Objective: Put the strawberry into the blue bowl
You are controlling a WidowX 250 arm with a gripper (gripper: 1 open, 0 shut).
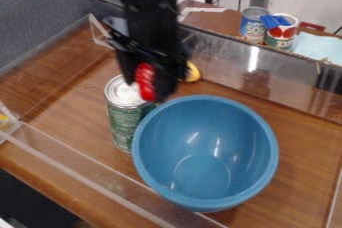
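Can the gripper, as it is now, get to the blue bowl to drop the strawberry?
Probably yes. The gripper holds the strawberry above the can, beside the bowl, whose open top has nothing over it.

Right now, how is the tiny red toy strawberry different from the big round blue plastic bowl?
The tiny red toy strawberry is far smaller than the big round blue plastic bowl. The strawberry hangs in the air, pinched in the black gripper; the bowl rests on the wooden table. The strawberry is red, the bowl blue and empty. Both look glossy.
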